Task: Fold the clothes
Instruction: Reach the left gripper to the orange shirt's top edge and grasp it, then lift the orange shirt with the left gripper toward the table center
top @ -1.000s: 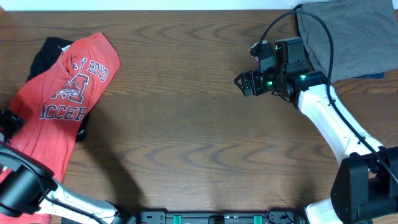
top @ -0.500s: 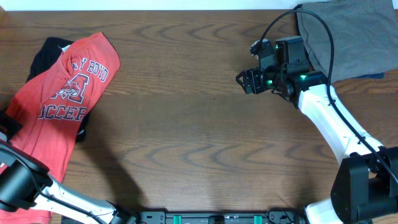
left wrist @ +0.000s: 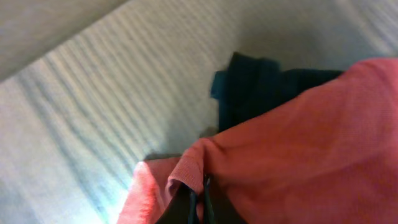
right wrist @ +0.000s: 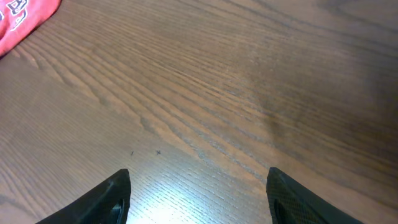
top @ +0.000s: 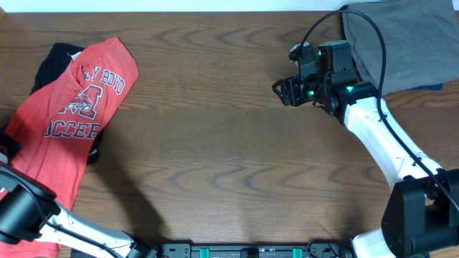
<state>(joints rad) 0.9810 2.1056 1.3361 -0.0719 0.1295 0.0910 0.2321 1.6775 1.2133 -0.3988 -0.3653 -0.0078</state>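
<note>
The clothes lie at the table's left. A red-orange T-shirt (top: 68,118) with white lettering is draped over a black garment (top: 54,57). At the shirt's left edge my left gripper (top: 6,147) sits almost out of the overhead view. In the left wrist view the left gripper (left wrist: 199,200) is shut on a raised fold of the red shirt (left wrist: 298,143), and the black garment (left wrist: 261,87) pokes out beyond it. My right gripper (top: 281,92) hovers open over bare wood at the upper right, far from the shirt. Nothing is between its fingers (right wrist: 118,193).
A grey cloth (top: 409,43) lies at the back right corner behind the right arm, with a bit of blue (top: 432,87) at its edge. A corner of the red shirt (right wrist: 25,15) shows far off in the right wrist view. The wooden table (top: 215,158) stretches between the arms.
My left gripper has closed on the shirt's left edge. My right gripper has narrowed a little and barely shifted.
</note>
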